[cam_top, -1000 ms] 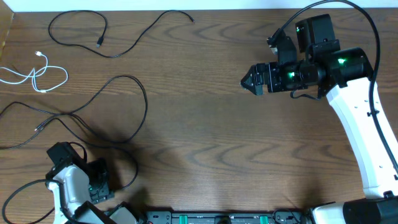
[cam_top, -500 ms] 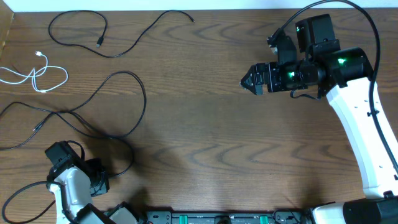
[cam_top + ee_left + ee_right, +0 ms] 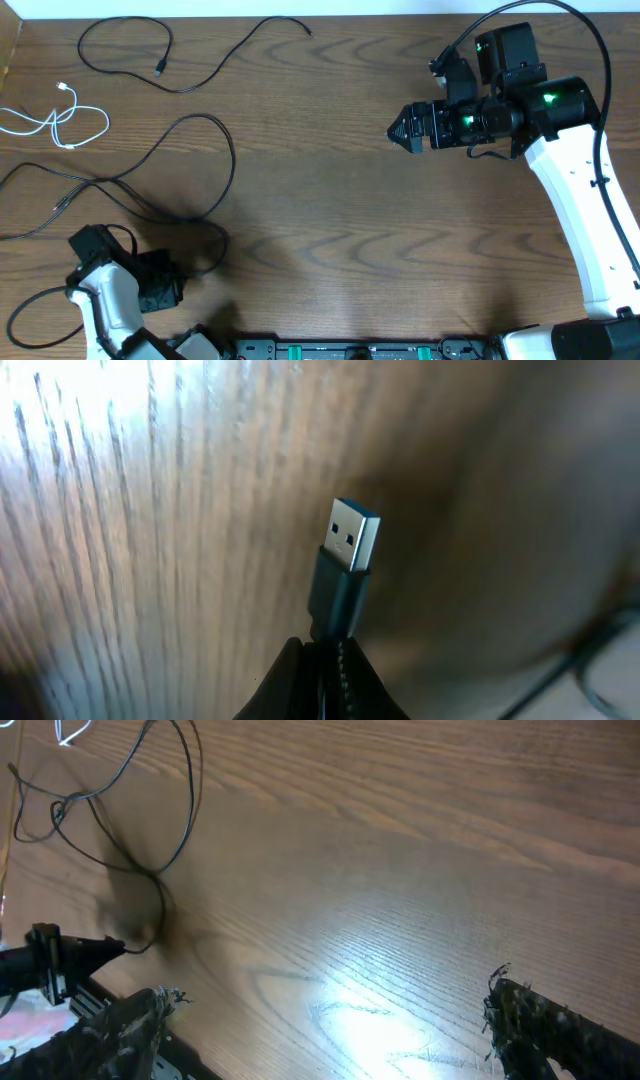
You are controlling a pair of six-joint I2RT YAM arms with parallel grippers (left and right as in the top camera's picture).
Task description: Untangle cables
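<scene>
At the far left edge of the table (image 3: 330,230), the overhead view shows the white cable (image 3: 55,120) in a loose loop. Just right of it, toward the far edge, the short black cable (image 3: 170,60) lies apart from the others. Below them the long black cable (image 3: 150,190) sprawls in wide curves, crossing itself more than once, and one end runs down toward the left gripper (image 3: 165,288) at the near left corner. From above, that gripper's jaws are too dark to read. The left wrist view settles it: the fingertips (image 3: 300,670) are pressed together on the long black cable (image 3: 335,600) just behind its USB plug (image 3: 350,545), which sticks up past them, lifted off the wood. The right wrist view catches the same grip from across the table, the cable (image 3: 150,820) leading into the left gripper (image 3: 105,950). At the far right the right gripper (image 3: 405,128) hovers over bare wood, well apart from every cable. Its own camera shows its fingers (image 3: 120,1025) spread wide with nothing between them.
</scene>
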